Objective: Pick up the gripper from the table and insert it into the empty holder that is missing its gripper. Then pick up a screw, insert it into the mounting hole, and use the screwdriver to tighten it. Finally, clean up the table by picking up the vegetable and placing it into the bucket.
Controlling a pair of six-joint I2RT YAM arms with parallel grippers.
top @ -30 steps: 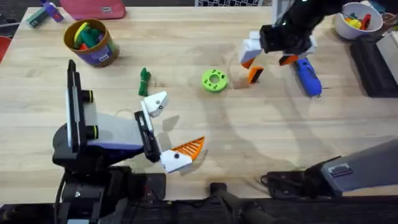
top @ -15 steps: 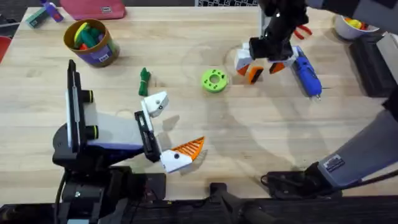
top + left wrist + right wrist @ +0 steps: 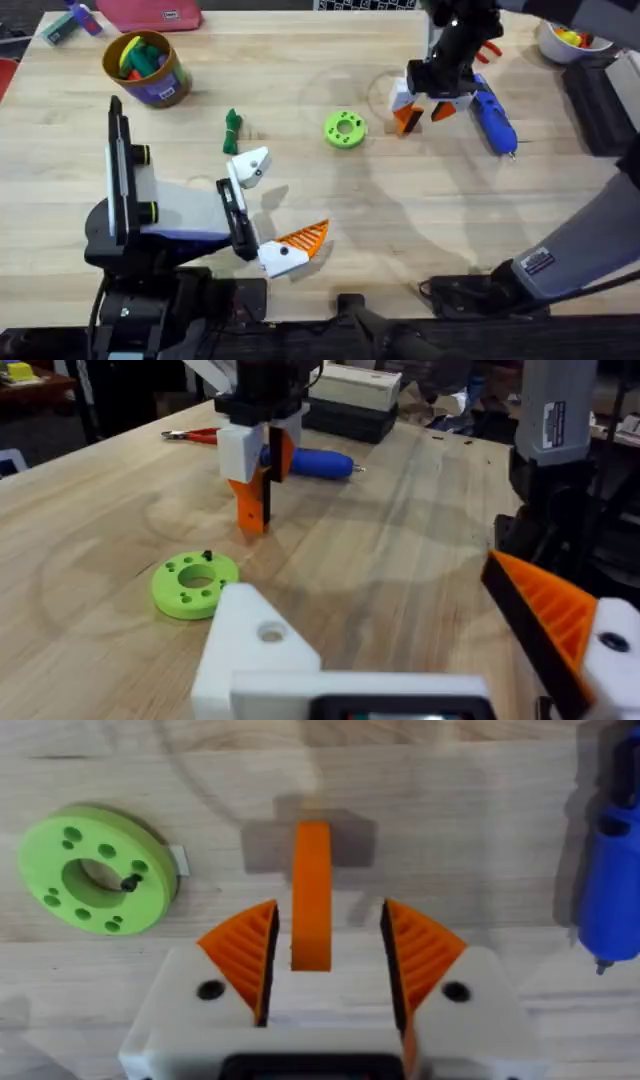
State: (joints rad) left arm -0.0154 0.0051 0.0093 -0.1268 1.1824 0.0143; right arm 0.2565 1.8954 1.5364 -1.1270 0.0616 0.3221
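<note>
I'm going across the bench [image 3: 330, 215] from the left. The bucket [image 3: 146, 68] is standing upright at the far left corner, toys showing at its mouth. The vegetable [image 3: 232, 131] is lying flat on the wood toward the middle, long axis running away from my bases, well apart from the bucket.

My left gripper [image 3: 270, 212] is resting low near the front edge, jaws spread wide. One side is carrying an orange ribbed finger; the other side is the bare white holder [image 3: 250, 645], its mounting hole [image 3: 271, 631] facing up in the left wrist view.

The lime-green disc [image 3: 345, 129] is lying flat near the centre, a small dark screw [image 3: 129, 883] standing in one of its holes.

My right gripper [image 3: 424, 108] is reaching down just right of the disc, jaws spread on either side of the gripper [image 3: 311, 892] but not pressing it; gaps are showing on both sides in the right wrist view. The gripper is standing on end on the bench, long axis vertical, narrow orange edge facing my wrist camera; in the left wrist view its black face is pointing right.

The screwdriver [image 3: 493, 118] is lying just right of my right gripper, long axis running diagonally, silver tip pointing toward the front edge. Red-handled pliers [image 3: 190, 434] are lying behind it.
</note>
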